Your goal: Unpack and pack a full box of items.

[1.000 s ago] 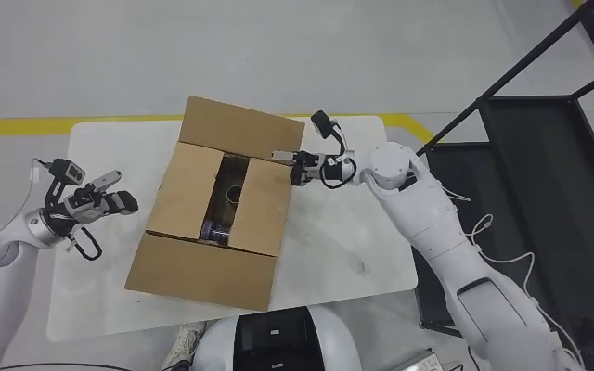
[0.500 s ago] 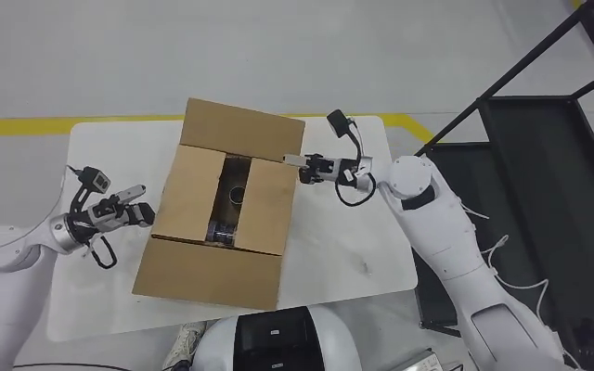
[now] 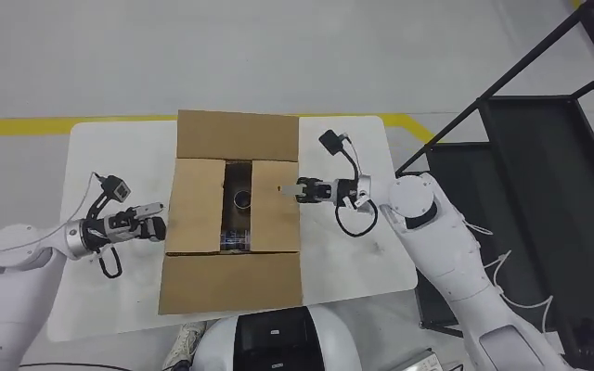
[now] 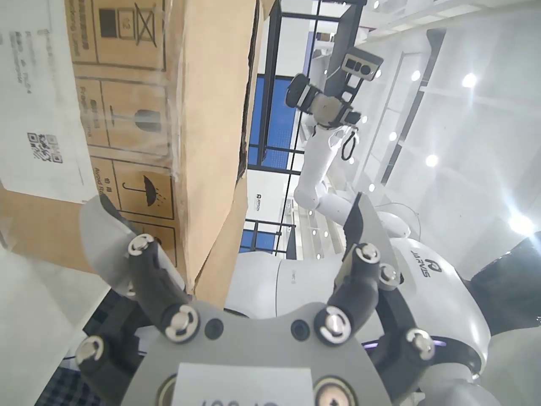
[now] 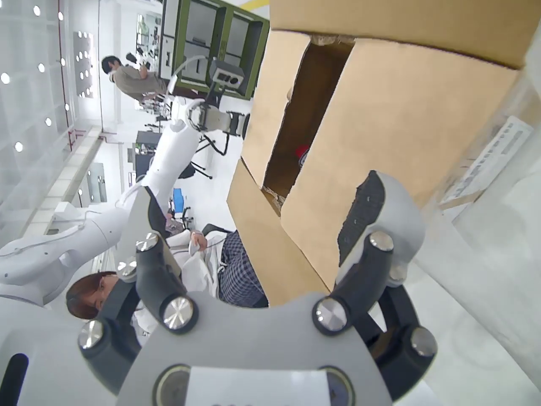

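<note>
A cardboard box (image 3: 274, 218) stands in the middle of the white table (image 3: 121, 148). Its two inner flaps lie nearly flat with a gap between them. Through the gap I see a round can top (image 3: 243, 198) and a dark item (image 3: 236, 240). My left gripper (image 3: 153, 225) is open at the box's left wall; in the left wrist view the box's corner edge (image 4: 219, 213) sits between the spread fingers of the left gripper (image 4: 230, 226). My right gripper (image 3: 290, 188) is open at the right flap's edge, with the right flap (image 5: 363, 128) running between the right gripper's (image 5: 262, 213) fingers.
The box's outer flaps (image 3: 238, 137) lie spread toward the far and near table edges. A black metal stair frame (image 3: 501, 158) stands just right of the table. Bare tabletop lies left and right of the box.
The box has turned from skewed to square with the table. My left gripper has come right up to its left wall. My right gripper has shifted down along the right flap's edge.
</note>
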Action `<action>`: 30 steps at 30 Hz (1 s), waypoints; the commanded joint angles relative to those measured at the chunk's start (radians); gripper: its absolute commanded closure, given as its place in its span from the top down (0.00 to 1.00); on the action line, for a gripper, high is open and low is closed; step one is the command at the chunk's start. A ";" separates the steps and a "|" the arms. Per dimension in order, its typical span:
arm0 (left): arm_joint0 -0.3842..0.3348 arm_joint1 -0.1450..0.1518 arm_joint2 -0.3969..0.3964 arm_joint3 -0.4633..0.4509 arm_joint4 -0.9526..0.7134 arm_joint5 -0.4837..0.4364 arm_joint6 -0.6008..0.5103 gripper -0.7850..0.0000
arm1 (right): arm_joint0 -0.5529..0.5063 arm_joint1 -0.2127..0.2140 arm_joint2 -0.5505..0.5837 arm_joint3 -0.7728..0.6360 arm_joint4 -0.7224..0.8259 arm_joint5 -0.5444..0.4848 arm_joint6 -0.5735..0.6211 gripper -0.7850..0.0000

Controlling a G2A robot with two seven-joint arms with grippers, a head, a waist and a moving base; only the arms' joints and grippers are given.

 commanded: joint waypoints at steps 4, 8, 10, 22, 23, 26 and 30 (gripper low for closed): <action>0.000 0.008 -0.084 0.032 -0.117 -0.028 -0.035 1.00 | 0.087 -0.027 -0.137 0.044 -0.032 -0.004 -0.009 1.00; 0.006 0.013 -0.137 0.042 -0.172 -0.034 -0.045 1.00 | 0.167 -0.062 -0.243 0.101 0.005 0.069 -0.052 1.00; 0.007 0.014 -0.153 0.039 -0.183 -0.034 -0.034 1.00 | 0.194 -0.081 -0.295 0.116 0.032 0.100 -0.077 1.00; -0.017 0.003 -0.145 0.031 -0.217 -0.023 0.017 1.00 | 0.211 -0.120 -0.389 0.120 0.054 0.155 -0.188 1.00; -0.017 0.003 -0.145 0.031 -0.217 -0.023 0.017 1.00 | 0.211 -0.120 -0.389 0.120 0.054 0.155 -0.188 1.00; -0.017 0.003 -0.145 0.031 -0.217 -0.023 0.017 1.00 | 0.211 -0.120 -0.389 0.120 0.054 0.155 -0.188 1.00; -0.017 0.003 -0.145 0.031 -0.217 -0.023 0.017 1.00 | 0.177 -0.119 -0.401 0.105 0.060 0.186 -0.168 1.00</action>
